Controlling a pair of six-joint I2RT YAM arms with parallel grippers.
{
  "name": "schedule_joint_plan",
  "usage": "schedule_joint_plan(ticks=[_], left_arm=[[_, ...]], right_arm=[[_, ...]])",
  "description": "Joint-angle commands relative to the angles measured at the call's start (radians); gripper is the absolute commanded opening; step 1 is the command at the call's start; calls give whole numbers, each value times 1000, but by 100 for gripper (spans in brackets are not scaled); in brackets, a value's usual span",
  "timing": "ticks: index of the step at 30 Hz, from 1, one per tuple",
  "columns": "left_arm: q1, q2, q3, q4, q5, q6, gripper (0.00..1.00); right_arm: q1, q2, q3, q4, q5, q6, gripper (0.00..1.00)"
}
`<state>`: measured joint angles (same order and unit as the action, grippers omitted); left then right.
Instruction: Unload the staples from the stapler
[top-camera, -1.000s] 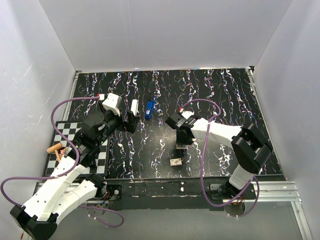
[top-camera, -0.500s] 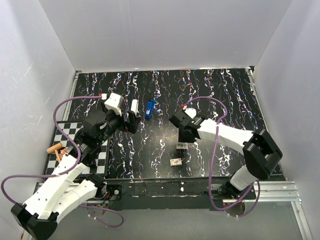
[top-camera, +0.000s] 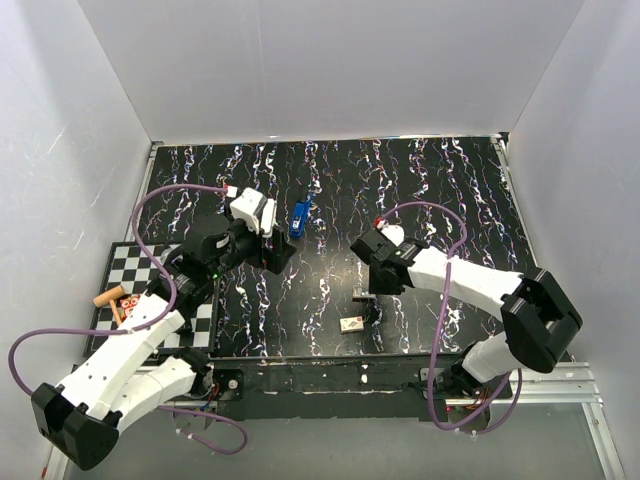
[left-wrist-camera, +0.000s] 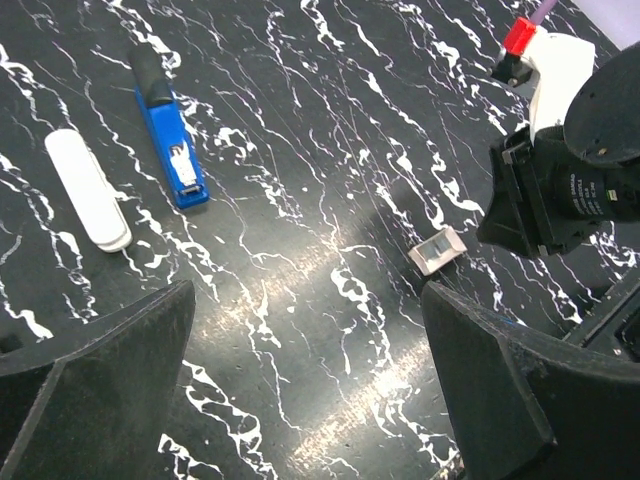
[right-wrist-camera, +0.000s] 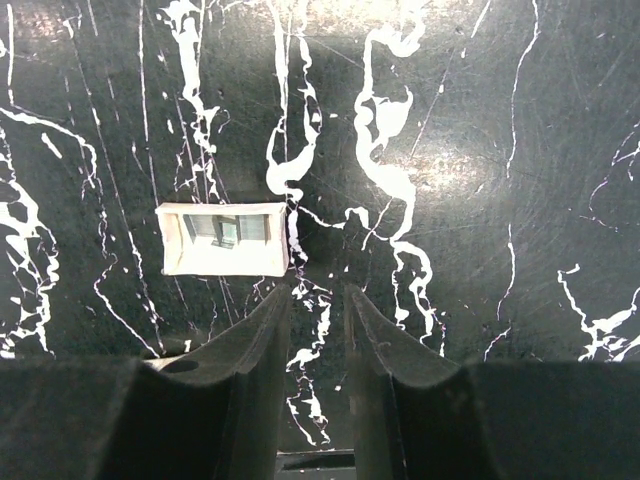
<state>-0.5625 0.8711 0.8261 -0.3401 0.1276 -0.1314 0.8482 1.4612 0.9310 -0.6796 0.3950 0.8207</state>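
While the left tool (left-wrist-camera: 310, 400) hangs spread wide and empty above the black marbled tabletop (top-camera: 440, 190), the blue stapler (left-wrist-camera: 170, 150) lies flat on that tabletop beyond it. A white oblong piece (left-wrist-camera: 88, 190) lies just beside the stapler, not touching it. The right tool (right-wrist-camera: 315, 330) hovers low over the tabletop with its jaws only a narrow gap apart. Bare tabletop shows through the gap, and nothing is gripped. A small open white box (right-wrist-camera: 224, 238) with grey contents sits just ahead of the right tool's fingertips, off to one side, untouched and well apart from the stapler.
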Motion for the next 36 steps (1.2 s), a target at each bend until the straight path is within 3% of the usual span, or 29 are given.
schedule_joint_plan(ticks=[1,9,17,20,30,36], left_arm=[[-19,29,31,-25,49,-57,96],[-95,29,-34,-23,-3,-194,89],[-157,98,-87,-5,-34,-283,79],[-166,134,-93,-4,-29,-301,65],[-227,215,-148,16,-17,-364,3],[-246,230,-168,46,-2,-376,0]], right_arm=[[-9,-33,-9,15,-21,-41,35],[8,-108,-119,41,-145,-68,31],[133,-206,-181,3,-170,-63,30],[169,-187,-185,8,-194,-58,28],[206,-98,-163,26,-222,-60,15],[215,-75,-158,40,-269,-78,13]])
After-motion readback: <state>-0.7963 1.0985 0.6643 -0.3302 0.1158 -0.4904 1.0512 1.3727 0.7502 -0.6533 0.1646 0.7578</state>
